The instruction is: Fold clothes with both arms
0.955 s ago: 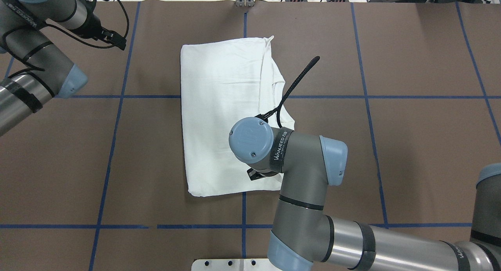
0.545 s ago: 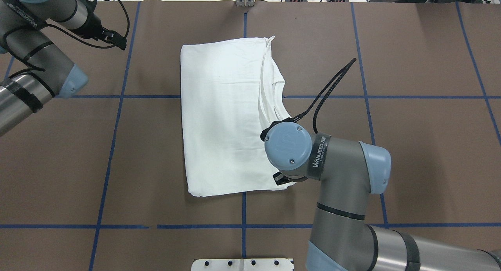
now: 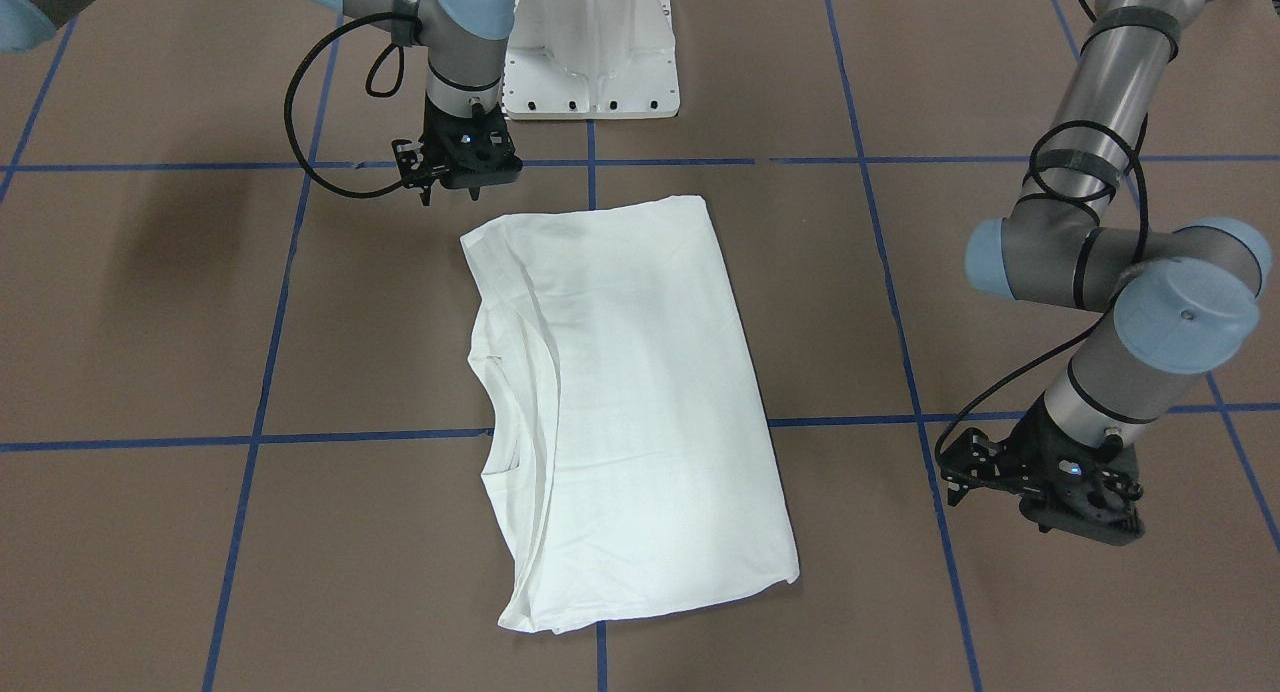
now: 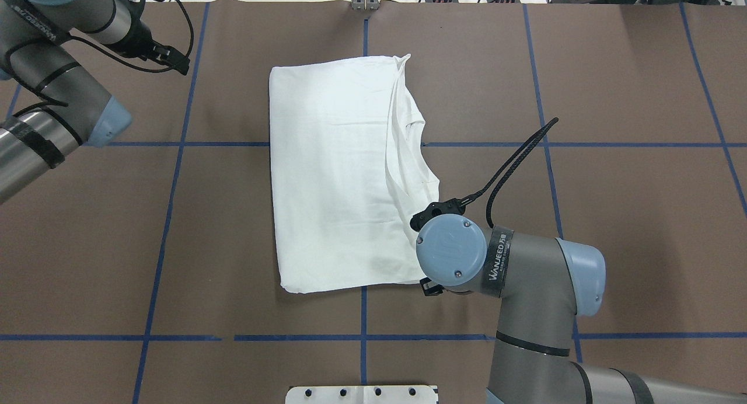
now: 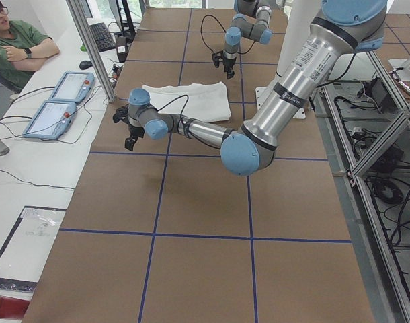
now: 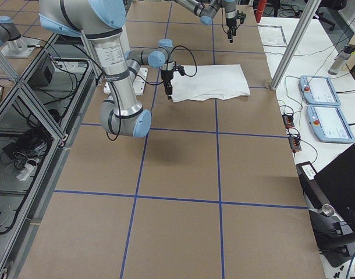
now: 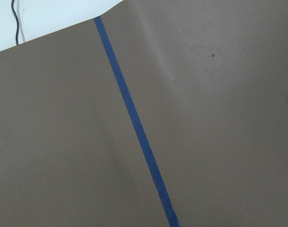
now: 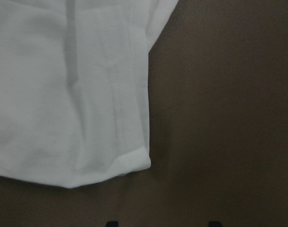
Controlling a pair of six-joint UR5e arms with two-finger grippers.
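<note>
1. We see the shirt (image 4: 332, 176) lying flat on the table (image 4: 630, 217), folded into a long white rectangle near the middle of the overhead view.
2. Its long axis runs top to bottom in that view, along the vertical blue tape (image 4: 362, 310).
3. The collar (image 4: 417, 132) opens toward the right of the overhead frame, on the upper half of the shirt's right edge. In the front-facing view it opens to the left.
4. The right gripper (image 3: 458, 177) hangs just off the shirt's lower right corner in the overhead view, which is the upper left corner in the front-facing view.
5. In the right wrist view that corner fills the upper left of the frame. Two dark fingertips (image 8: 112, 223) show at the bottom edge, spread apart over bare table with nothing between them.
6. The left gripper (image 3: 1040, 487) is well apart from the shirt, at the upper left of the overhead view. Its wrist view shows only table and tape, and its jaws stand wide open.
</note>
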